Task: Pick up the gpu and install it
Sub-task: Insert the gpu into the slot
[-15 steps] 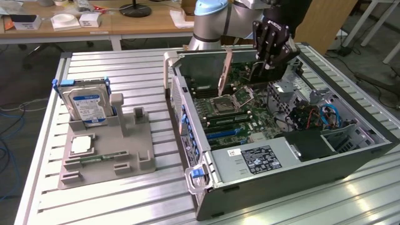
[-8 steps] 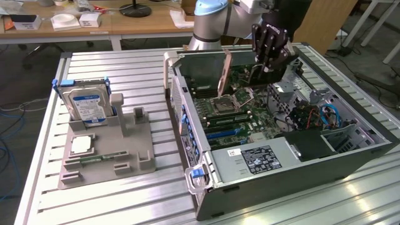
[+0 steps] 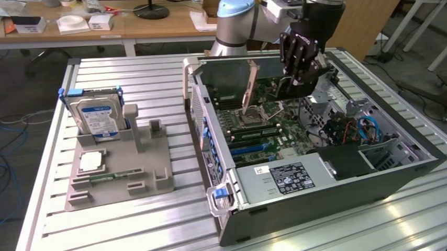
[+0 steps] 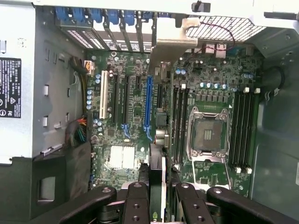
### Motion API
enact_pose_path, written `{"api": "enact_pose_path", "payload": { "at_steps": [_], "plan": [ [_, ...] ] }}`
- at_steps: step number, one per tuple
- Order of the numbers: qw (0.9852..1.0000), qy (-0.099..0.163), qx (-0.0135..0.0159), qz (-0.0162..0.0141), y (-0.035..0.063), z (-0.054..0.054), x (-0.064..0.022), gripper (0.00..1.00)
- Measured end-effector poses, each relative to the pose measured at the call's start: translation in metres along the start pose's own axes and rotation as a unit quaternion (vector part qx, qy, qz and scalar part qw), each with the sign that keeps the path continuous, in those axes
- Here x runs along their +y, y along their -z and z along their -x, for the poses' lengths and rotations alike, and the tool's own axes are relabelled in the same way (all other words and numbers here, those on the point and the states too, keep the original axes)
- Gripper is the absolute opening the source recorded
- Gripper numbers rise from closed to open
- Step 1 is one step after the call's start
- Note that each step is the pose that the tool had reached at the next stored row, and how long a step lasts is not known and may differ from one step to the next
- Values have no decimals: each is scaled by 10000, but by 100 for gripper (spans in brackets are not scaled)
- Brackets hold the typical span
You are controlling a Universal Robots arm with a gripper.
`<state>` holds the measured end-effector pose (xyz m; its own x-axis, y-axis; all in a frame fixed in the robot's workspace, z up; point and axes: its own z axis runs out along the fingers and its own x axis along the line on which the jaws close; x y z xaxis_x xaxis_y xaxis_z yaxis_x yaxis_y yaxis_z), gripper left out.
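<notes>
The gpu (image 3: pixel 292 88) hangs inside the open computer case (image 3: pixel 209 104), a dark card just above the motherboard (image 3: pixel 269 130). My gripper (image 3: pixel 302 77) is shut on its upper edge. In the wrist view the gpu (image 4: pixel 158 168) appears edge-on between the black fingers (image 4: pixel 136 205), and the gripper (image 4: pixel 157 193) clamps it from both sides. The card's far end, with its pale bracket (image 4: pixel 174 41), is still well short of the case's rear slot openings. It runs along just beside the long blue slot (image 4: pixel 148 100), towards the CPU socket (image 4: pixel 208 133).
A grey holder tray (image 3: pixel 150 157) on the slatted table at the exterior view's left carries a silver hard drive (image 3: pixel 100 117), a square chip (image 3: pixel 91 162) and a green memory stick (image 3: pixel 104 179). The power supply (image 3: pixel 286 178) and cables (image 3: pixel 359 130) crowd the case's near end.
</notes>
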<state>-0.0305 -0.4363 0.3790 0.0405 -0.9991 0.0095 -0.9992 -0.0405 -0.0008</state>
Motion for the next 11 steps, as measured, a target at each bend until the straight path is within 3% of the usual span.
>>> {"api": "enact_pose_path", "payload": {
  "at_steps": [11],
  "plan": [
    [10000,0,0,0,-78,0,0,27]
  ]
}}
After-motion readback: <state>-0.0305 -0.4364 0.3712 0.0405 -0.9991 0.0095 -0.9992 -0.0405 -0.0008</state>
